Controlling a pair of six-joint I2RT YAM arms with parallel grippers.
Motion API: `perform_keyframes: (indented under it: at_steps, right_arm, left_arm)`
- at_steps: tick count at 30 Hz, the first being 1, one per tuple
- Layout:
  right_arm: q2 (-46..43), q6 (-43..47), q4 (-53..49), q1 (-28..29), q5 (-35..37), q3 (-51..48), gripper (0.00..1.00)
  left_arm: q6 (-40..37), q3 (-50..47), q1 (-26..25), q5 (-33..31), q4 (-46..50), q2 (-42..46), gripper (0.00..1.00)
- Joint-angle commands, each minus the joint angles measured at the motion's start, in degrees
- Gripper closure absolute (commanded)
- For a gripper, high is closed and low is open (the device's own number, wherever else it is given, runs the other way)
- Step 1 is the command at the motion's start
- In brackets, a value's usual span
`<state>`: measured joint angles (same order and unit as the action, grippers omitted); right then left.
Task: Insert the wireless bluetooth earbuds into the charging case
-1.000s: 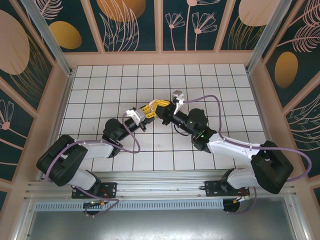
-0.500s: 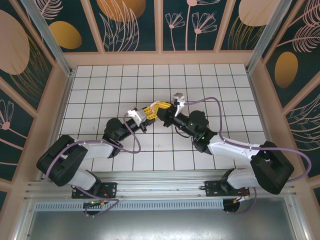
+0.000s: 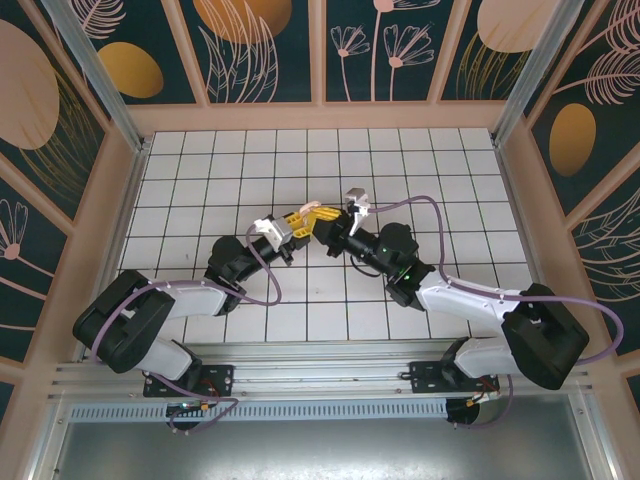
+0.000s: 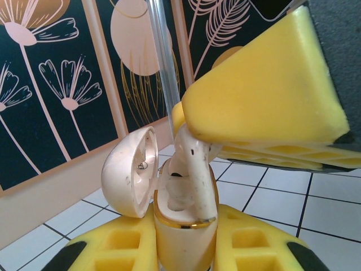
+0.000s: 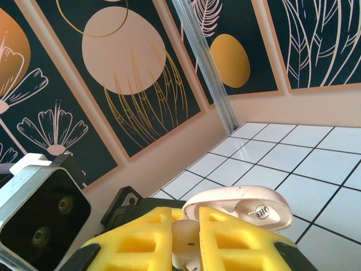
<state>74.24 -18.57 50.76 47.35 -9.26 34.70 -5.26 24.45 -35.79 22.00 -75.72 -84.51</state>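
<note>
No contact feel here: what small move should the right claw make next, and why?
Probably press the right claw down slightly: the pale pink-white earbud it pinches has only its lower end inside the open round pale-pink plastic case that the left claw grips, and most of it rises above the rim.

Charging case [image 4: 179, 237] is showing smooth glossy plastic with a shiny gold-looking rim; earbud [image 4: 194, 169] glossy too. Yellow finger pads [image 4: 265, 96] are looking matt, grainy. Table tiles [image 5: 316, 164] are gleaming.
</note>
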Motion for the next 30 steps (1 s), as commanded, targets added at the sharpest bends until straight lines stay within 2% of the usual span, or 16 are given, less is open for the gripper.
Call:
perform_keyframes:
  at_steps: [1, 14, 30]
  right_arm:
    - [-0.7, -0.3, -0.6, 0.1, 1.9, -1.3, 0.85]
    - [-3.0, 2.0, -1.0, -2.2, -0.2, 3.1, 0.85]
    - [0.7, 1.4, -2.2, -2.0, -1.4, 3.8, 0.85]
  left_arm:
    - [0.6, 2.1, -0.2, 0.8, -3.9, 2.0, 0.81]
    - [0.8, 1.7, -0.2, 0.9, -2.9, 1.2, 0.80]
    - [0.7, 2.0, -0.1, 0.8, -2.5, 2.0, 0.80]
